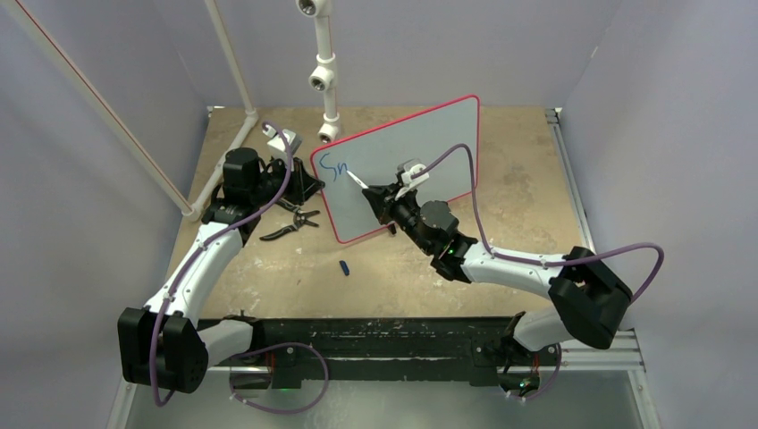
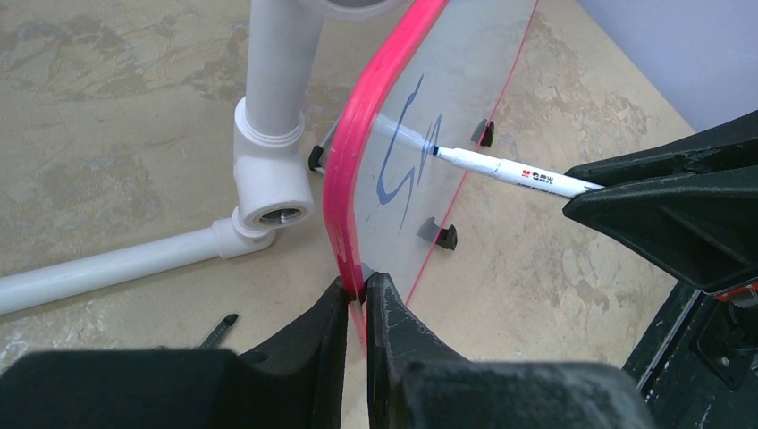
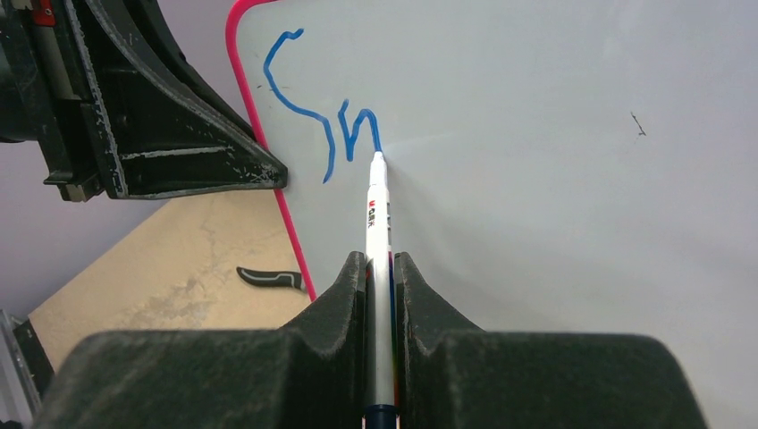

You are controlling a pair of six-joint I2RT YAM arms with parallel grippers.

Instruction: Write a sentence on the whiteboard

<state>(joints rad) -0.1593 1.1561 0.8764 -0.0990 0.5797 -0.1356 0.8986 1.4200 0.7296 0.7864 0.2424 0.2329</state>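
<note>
Gripping a marker [image 3: 377, 192], right end effector [image 3: 380, 264] sits beside left end effector [image 2: 357, 288] pinching the red-edged whiteboard [image 1: 402, 138].

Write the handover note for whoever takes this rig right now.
The left gripper is shut on the red edge of the whiteboard, holding it up.
The right gripper is shut on the marker, tip touching the board.
Done: only blue "Sn" of the sentence, near the gripped edge.
Left: the rest of the line; keep both grips.
</note>
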